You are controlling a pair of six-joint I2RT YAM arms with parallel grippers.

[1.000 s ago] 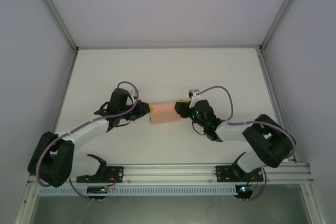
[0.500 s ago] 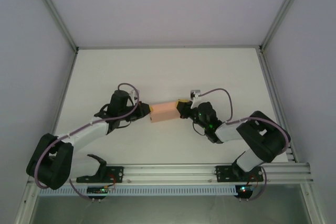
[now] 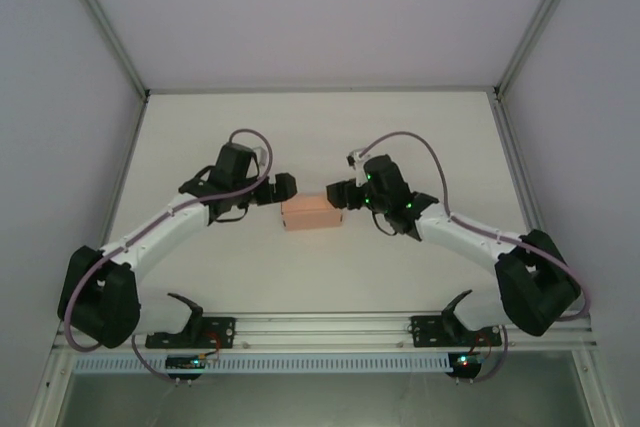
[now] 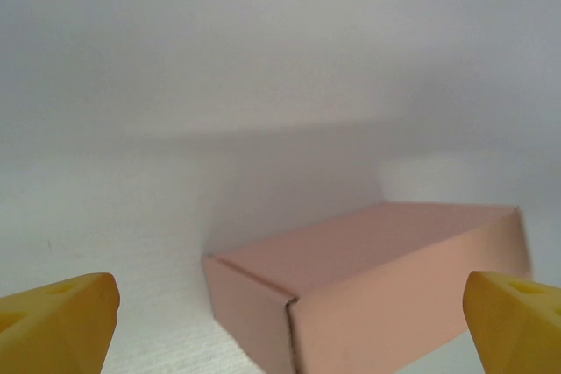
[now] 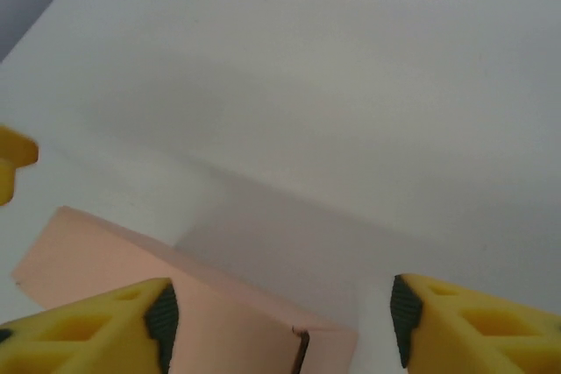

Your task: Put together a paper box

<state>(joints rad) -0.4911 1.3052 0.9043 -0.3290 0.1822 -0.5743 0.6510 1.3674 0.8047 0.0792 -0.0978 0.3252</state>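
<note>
The paper box is a closed salmon-pink box lying flat on the white table, with neither gripper touching it. My left gripper hovers just off its left end, jaws open wide. In the left wrist view the box lies ahead between the yellow fingertips, clear of both. My right gripper stands open at the box's right end. The right wrist view has the box low between the spread pads, one flap edge showing a dark slit.
The white table is walled by grey panels on three sides. An aluminium rail with both arm bases runs along the near edge. A yellow fingertip of the left gripper shows at the left edge of the right wrist view.
Both grippers had been shut against the box's ends; they have opened and drawn back from it. The box now lies free on the table.
</note>
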